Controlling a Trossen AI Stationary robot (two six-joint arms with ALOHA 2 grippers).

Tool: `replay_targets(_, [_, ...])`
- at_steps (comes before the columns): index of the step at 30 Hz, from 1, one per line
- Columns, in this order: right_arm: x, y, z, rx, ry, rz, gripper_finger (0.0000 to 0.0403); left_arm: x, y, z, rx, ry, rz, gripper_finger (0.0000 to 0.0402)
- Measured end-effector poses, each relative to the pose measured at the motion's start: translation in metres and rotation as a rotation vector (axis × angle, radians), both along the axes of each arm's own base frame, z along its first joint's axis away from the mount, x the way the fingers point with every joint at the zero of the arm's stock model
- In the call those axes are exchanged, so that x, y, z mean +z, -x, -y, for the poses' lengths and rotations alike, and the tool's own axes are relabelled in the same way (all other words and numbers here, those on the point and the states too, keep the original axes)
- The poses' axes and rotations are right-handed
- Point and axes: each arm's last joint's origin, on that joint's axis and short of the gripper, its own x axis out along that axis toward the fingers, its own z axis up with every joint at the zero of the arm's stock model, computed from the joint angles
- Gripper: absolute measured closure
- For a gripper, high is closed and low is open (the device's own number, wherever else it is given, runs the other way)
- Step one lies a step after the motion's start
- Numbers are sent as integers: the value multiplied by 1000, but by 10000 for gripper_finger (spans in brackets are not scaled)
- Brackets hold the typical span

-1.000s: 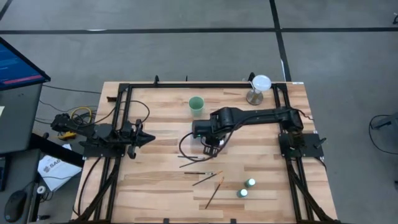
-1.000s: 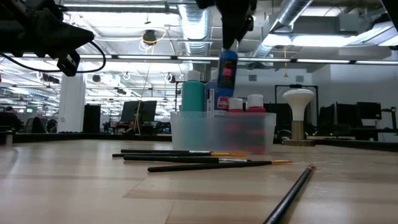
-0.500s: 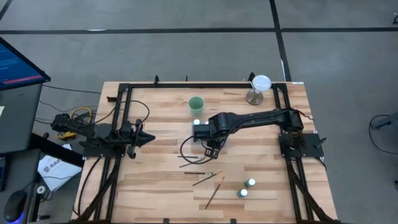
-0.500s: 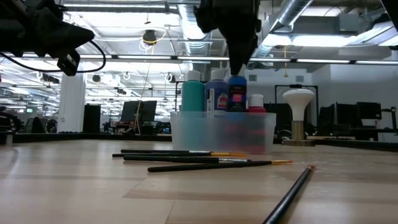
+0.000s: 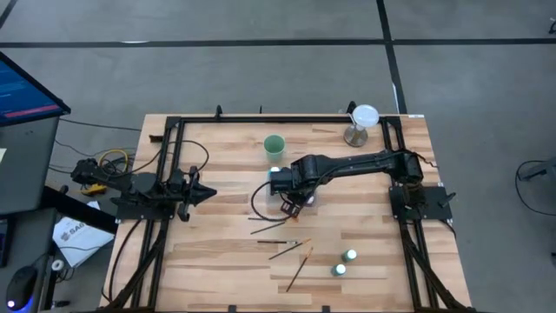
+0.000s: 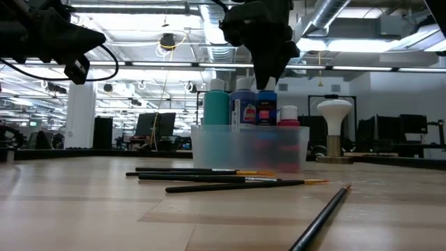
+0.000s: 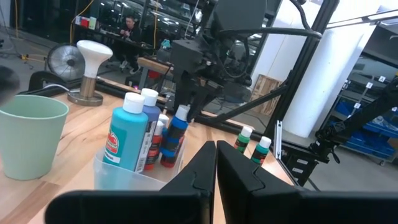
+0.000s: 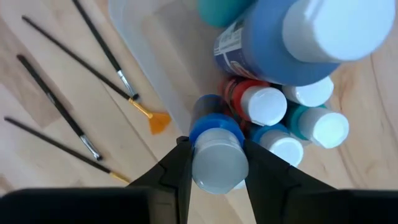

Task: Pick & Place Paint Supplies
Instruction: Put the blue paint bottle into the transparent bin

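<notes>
My right gripper (image 6: 268, 78) hangs over the clear plastic tray (image 6: 209, 148) and is shut on a small blue paint bottle (image 6: 266, 109). The bottle stands sunk among several other white-capped bottles in the tray (image 8: 140, 46). Several thin paintbrushes (image 6: 209, 178) lie flat on the wood on the tray's near side, also seen in the high view (image 5: 282, 245). Two green bottles (image 5: 344, 263) stand upright toward the near right. My left gripper (image 5: 208, 193) waits shut at the table's left, pointing level. My right gripper pinches the blue bottle's white cap (image 8: 214, 167) between its two fingers (image 8: 179, 171), coming from above and pointing down. The bottle hangs upright with its lower part inside the tray. The frosted wall hides whether it stands on the tray's floor.
A pale green cup (image 5: 274, 145) stands just beyond the tray. A white-topped stand (image 5: 360, 123) sits at the far right corner. A black frame (image 5: 261, 118) borders the table. Bare wood lies at the near left.
My right gripper has come down with the blue bottle, from above the tray's rim into the tray among the other bottles, rolling its wrist as it sank. The bottle has stayed upright in the shut fingers.
</notes>
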Motion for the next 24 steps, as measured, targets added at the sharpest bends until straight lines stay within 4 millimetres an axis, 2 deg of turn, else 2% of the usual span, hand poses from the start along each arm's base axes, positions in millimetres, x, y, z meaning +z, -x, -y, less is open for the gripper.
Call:
replay_targets(7, [0,0,0,-94,-8,12,295,1,0,0,1,2,6,394])
replay_targets(16, [-25,3,0,-128,-18,-22,295,1,0,0,5,4,12,394])
replay_targets(24, [-25,0,1,-127,-30,5,295,1,0,0,4,4,13,394])
